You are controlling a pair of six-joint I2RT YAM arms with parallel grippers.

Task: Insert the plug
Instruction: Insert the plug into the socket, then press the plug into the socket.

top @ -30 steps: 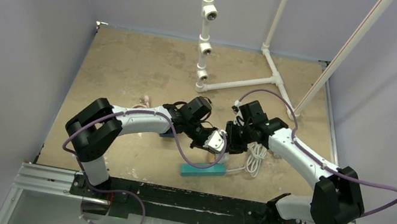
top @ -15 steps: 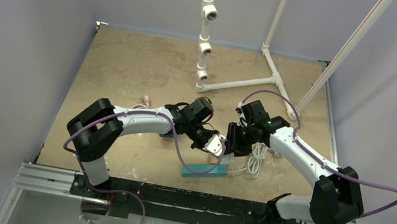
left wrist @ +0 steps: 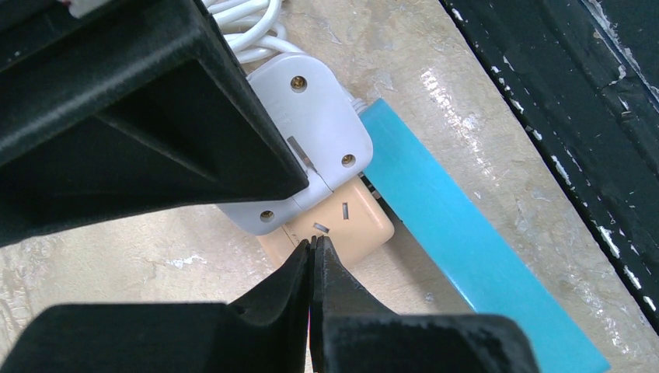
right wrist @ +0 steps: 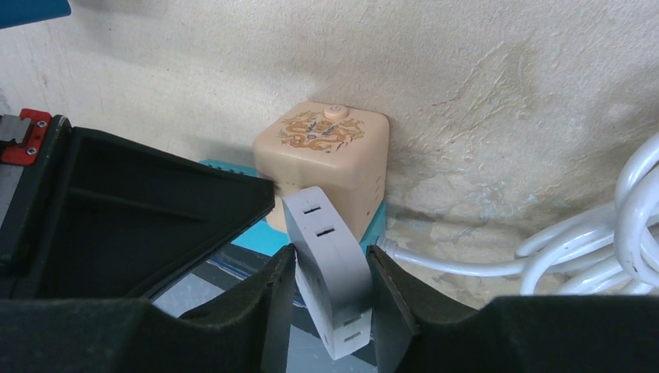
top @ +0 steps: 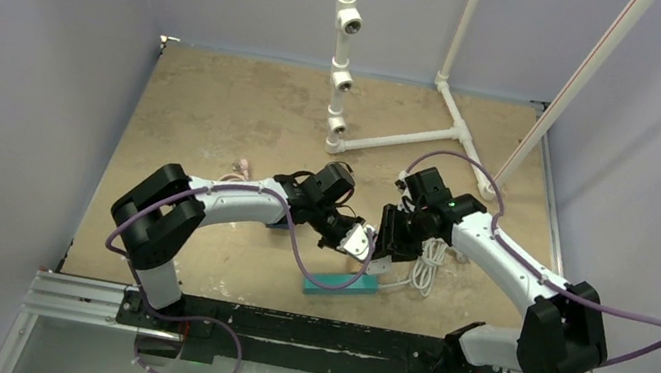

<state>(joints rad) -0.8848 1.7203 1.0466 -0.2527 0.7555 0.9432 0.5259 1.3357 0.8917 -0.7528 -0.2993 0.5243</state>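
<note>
From above, a teal board is lying on the desk, with a white cord coiling beside it. At the left wrist, the left fingers are pressing together on nothing, near the white plug, which is showing screws and a metal prong and is touching a beige socket cube. At the right wrist, the right fingers are closing on the slotted plug.

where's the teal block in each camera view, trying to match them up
top external: teal block lies slanted on the table, just nearer than the two grippers.
left wrist: a diagonal band from centre to lower right.
right wrist: only slivers under the beige cube, behind the plug.
shared landmark: the white coiled cable.
</note>
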